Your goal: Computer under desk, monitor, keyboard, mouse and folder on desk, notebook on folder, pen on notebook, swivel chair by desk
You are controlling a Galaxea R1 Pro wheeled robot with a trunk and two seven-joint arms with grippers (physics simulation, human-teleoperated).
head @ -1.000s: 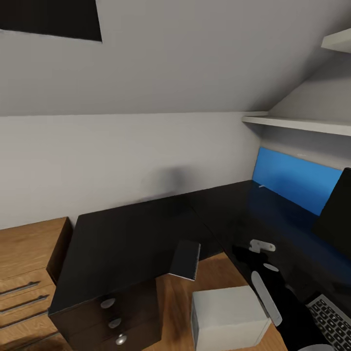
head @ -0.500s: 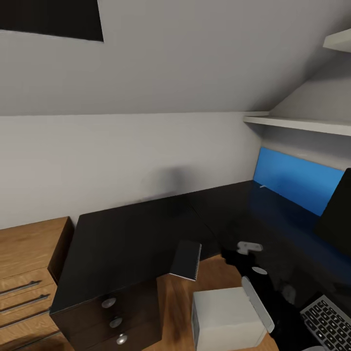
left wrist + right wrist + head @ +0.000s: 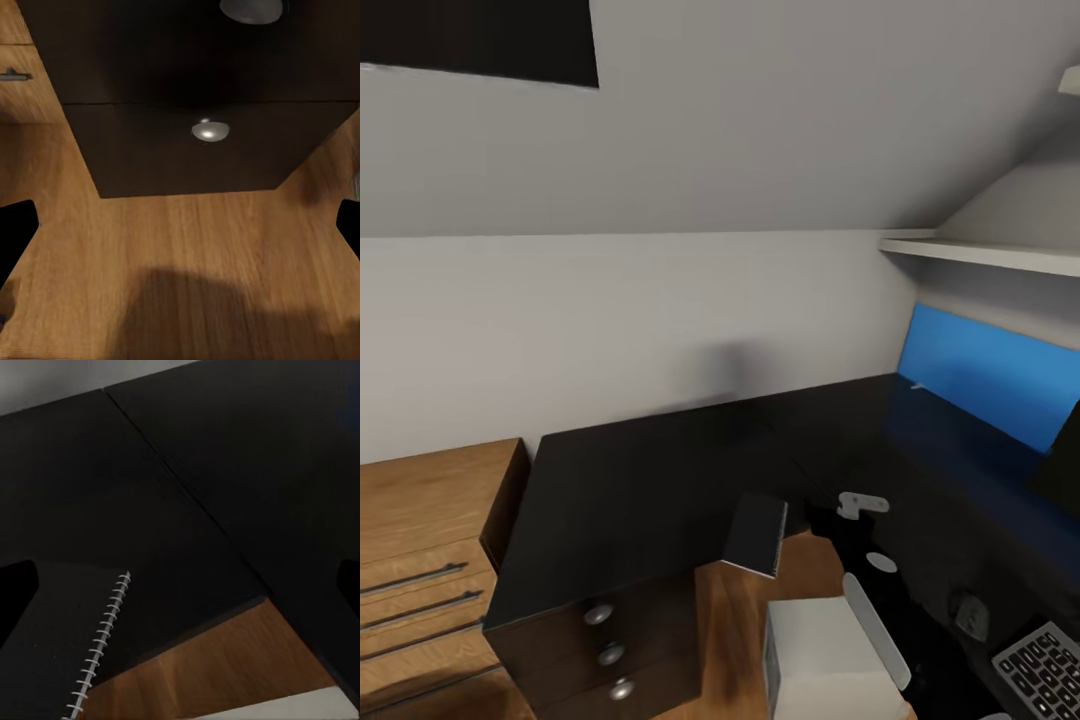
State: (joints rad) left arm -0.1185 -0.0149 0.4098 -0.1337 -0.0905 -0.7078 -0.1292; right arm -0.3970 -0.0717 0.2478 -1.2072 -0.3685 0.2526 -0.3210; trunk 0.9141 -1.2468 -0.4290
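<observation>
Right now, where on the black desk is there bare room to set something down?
The broad black desktop between the light wooden drawer cabinet and the dark spiral-bound notebook overhanging the inner corner is bare, as is the wing below the bright blue panel. It is crowded to the right, around the small black mouse and grey keyboard.

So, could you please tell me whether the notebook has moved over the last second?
No. The spiral notebook still overhangs the same inner edge of the desk; the whole view slid together, so the camera moved.
</observation>
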